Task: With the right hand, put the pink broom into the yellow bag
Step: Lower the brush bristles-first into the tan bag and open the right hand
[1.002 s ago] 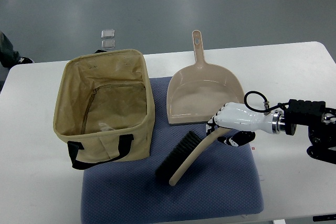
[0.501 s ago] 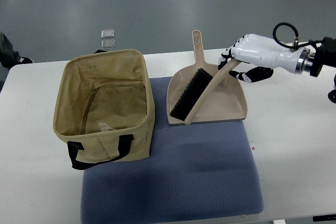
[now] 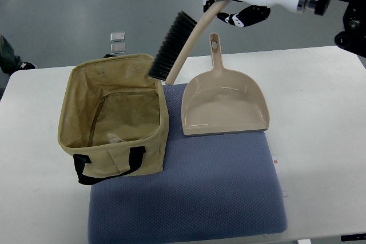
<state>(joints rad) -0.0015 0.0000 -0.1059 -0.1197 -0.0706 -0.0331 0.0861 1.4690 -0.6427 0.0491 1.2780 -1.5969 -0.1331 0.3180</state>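
My right hand [image 3: 231, 1] is shut on the pale handle of the broom [image 3: 177, 46] and holds it high in the air. The broom slants down to the left, its black bristles hanging over the far right rim of the yellow bag [image 3: 114, 115]. The bag stands open on the left of the blue mat [image 3: 200, 192], its inside showing a zip pocket. No left arm shows.
A pinkish-beige dustpan [image 3: 224, 104] lies on the mat right of the bag, handle pointing away. The white table [image 3: 320, 118] carries the mat. Two small clear items [image 3: 118, 42] lie on the floor beyond the table. A dark shoe [image 3: 8, 55] shows at the left edge.
My right hand lifted the broom off the mat, carried it up over the dustpan, then higher and left until the bristles reached the bag's rim.
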